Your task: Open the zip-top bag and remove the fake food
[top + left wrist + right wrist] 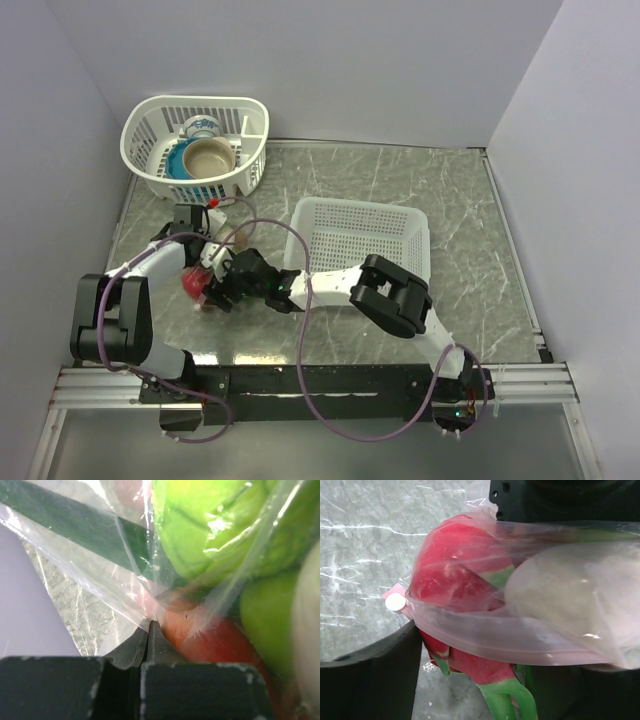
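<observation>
Two grippers meet at the zip-top bag, low over the left front of the table, to the left of the rectangular basket. I cannot tell whether the bag rests on the table.

Orientation: in the right wrist view the pink zipper strip gives the long axis. It runs from the left middle down to the lower right, with a small white round slider at its left end. The bag's body bulges above the strip. From the top camera the bag is a crumpled bundle and I cannot read its axis.

Contents: all the fake food that I can see lies inside the film, except the lower part of the dragon fruit, which sticks out. The dragon fruit has its green tips pointing down past the strip. The white oblong piece lies just beside it on the right. The left wrist view shows a dark cucumber slanting across the upper left, a green round piece and a red-orange piece.

Left gripper: fingers together, pinching a fold of clear film next to the red-orange piece.

Right gripper: fingers wide apart, with the zipper edge lying across the gap. The left-hand finger touches the strip beside the slider. I cannot tell whether the other one presses on the bag.
</observation>
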`<state>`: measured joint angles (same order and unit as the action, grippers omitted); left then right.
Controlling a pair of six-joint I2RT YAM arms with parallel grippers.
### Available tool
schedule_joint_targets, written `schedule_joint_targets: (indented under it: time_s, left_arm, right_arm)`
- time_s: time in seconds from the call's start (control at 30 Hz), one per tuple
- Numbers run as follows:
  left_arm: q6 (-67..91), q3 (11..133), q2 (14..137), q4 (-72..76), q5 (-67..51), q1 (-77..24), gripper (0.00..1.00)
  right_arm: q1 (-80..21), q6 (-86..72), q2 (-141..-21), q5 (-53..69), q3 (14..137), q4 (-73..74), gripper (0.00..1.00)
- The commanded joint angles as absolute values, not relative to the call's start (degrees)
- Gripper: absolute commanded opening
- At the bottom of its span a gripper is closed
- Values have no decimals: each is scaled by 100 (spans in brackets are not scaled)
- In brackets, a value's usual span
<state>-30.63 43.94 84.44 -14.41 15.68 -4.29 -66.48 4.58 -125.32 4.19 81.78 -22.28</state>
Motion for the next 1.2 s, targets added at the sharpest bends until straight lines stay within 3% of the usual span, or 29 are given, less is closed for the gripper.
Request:
schedule_joint_targets:
  time_s: [0.0, 0.23, 0.67, 0.97, 1.17]
  left_arm:
    - [-2918, 3841, 8771, -2303, 940, -528, 1]
    - [-3032, 4262, 9088, -2233, 1107, 473, 1]
    - [-3111, 4377, 9132, -2092, 1116, 870, 1]
    - [-3032, 4394, 9150, -2188, 853, 870, 1]
    - [-3023, 4412, 8957, -2329, 703, 879, 1]
  right_arm:
    - [-6565, 18, -12561, 668, 7642, -2170, 47]
    - [-6574, -351, -11620, 440, 6487, -2716, 28]
    - [-6627, -492, -9697, -175, 5388, -2339, 27]
    - [-6610, -659, -8271, -386, 5572, -1899, 25]
    - [-6338, -1072, -7638, -1781, 5608, -1916, 19]
